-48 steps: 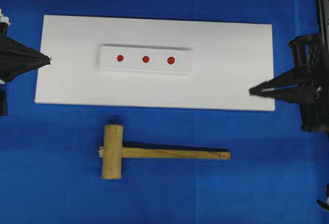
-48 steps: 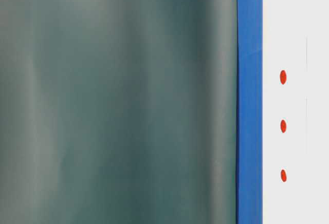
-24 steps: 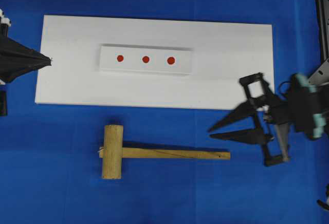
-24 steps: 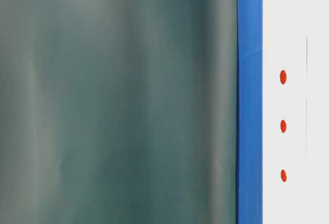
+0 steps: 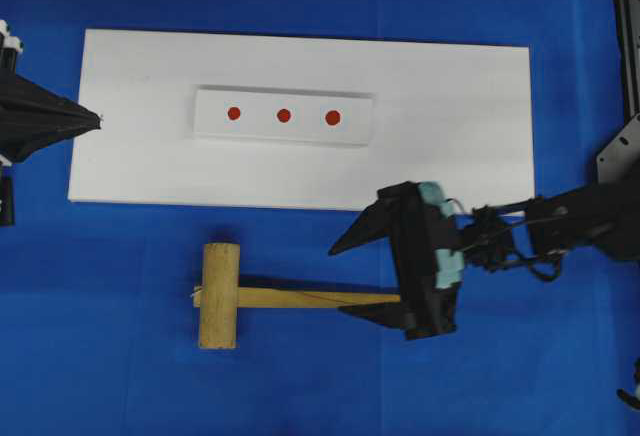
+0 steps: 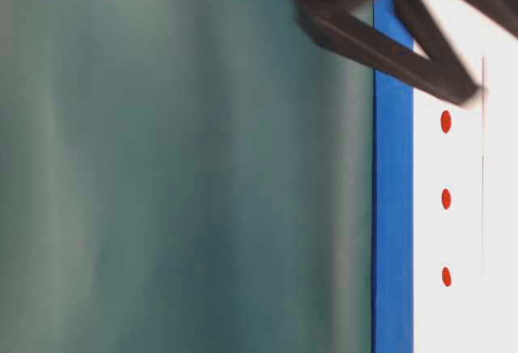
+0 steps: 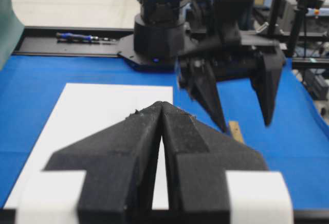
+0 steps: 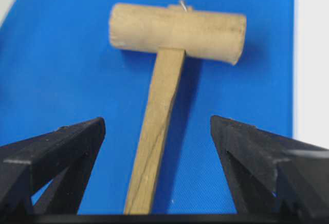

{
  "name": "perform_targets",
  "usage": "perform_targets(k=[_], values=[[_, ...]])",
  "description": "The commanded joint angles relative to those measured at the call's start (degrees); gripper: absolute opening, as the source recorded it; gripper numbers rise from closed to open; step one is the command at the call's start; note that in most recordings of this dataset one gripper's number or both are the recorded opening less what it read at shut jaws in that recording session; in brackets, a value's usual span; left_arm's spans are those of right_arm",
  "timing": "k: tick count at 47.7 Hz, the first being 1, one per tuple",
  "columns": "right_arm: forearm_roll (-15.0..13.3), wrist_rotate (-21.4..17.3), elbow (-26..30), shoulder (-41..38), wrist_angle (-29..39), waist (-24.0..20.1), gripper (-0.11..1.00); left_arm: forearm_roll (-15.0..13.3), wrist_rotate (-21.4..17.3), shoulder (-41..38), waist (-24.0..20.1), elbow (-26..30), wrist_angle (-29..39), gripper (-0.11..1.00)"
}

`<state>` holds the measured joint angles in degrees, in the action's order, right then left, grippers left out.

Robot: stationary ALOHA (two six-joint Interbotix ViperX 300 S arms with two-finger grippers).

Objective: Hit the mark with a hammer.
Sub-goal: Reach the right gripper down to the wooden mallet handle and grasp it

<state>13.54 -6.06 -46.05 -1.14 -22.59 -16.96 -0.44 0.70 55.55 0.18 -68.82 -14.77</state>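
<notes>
The hammer (image 5: 300, 298) lies flat on the blue surface (image 5: 120, 376), near the white board (image 5: 450, 106), and the right end effector (image 5: 347, 278) hangs spread wide over its handle, ready to grab, while the left end effector (image 5: 95, 116) is clenched on nothing.

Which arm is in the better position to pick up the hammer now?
The right. The right gripper is open over the handle end of the hammer, one finger on each side. The left gripper is shut, far away at the white board's left edge.
</notes>
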Motion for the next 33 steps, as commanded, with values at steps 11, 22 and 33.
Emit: perform_targets(k=[11,22,33], values=[[5.1,0.0,7.2,-11.8,-6.0,-2.8,0.90,0.0,0.1,-0.5,-0.1,-0.1,-0.2,0.00],[8.3,0.0,10.2,-17.7,-6.2,-2.9,0.89,0.0,0.1,-0.5,-0.1,-0.5,-0.2,0.00],[10.8,0.3,10.8,-20.1,-6.2,-2.9,0.89,0.0,0.1,-0.3,-0.1,-0.5,-0.2,0.00]])
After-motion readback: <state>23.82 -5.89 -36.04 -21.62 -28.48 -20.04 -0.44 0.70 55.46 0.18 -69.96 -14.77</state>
